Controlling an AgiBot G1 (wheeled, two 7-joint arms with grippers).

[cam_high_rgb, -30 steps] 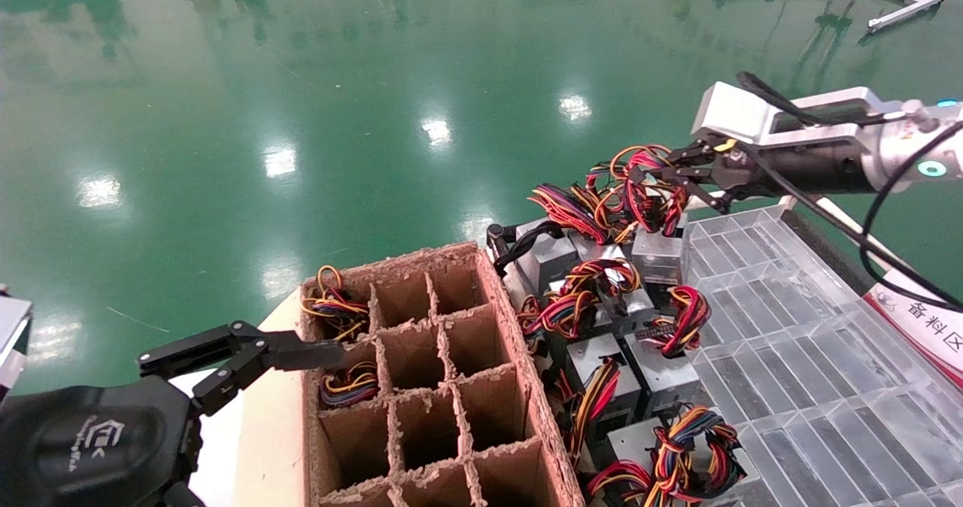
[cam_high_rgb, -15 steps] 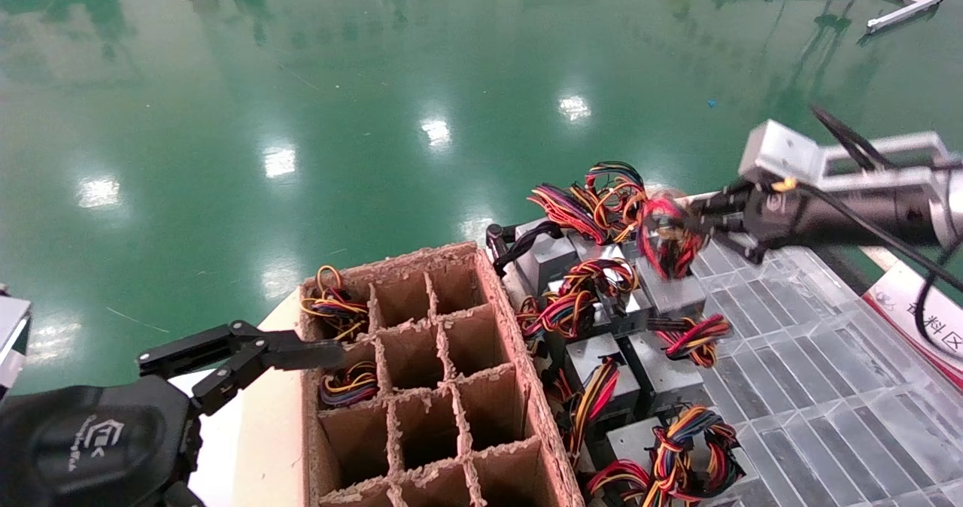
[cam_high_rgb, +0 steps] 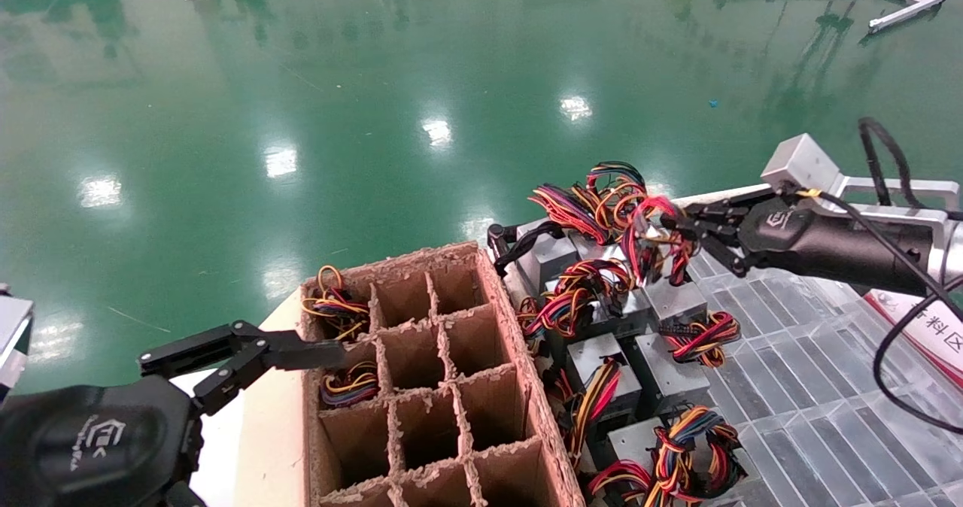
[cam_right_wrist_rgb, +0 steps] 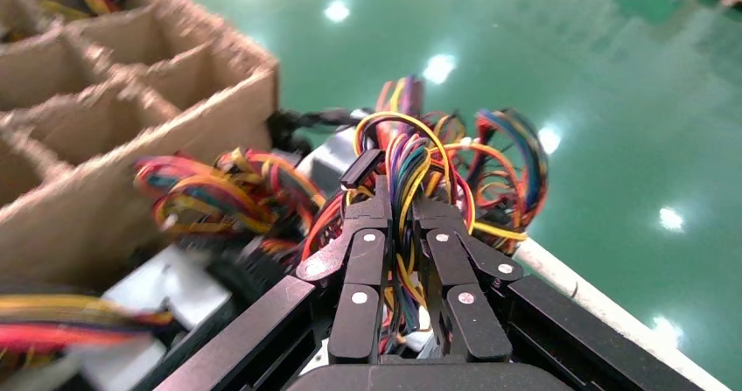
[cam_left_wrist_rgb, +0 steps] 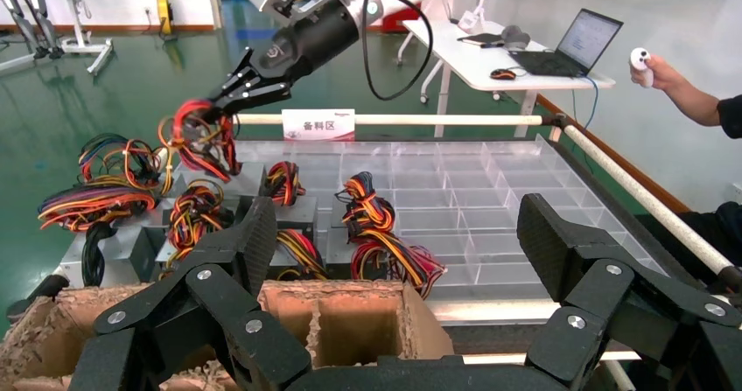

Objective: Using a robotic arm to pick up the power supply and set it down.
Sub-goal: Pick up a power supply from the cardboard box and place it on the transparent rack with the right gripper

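Lower now, right gripper (cam_high_rgb: 672, 230) with wires (cam_high_rgb: 653, 238)

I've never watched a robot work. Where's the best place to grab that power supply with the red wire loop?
Probably its wire bundle, from above: the loop stands proud of the packed grey boxes, whose sides look blocked. The right gripper pinches those wires.

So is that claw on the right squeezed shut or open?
Shut. The right gripper has its fingers pinched onto the wire bundle of a power supply; coloured wires run between them.
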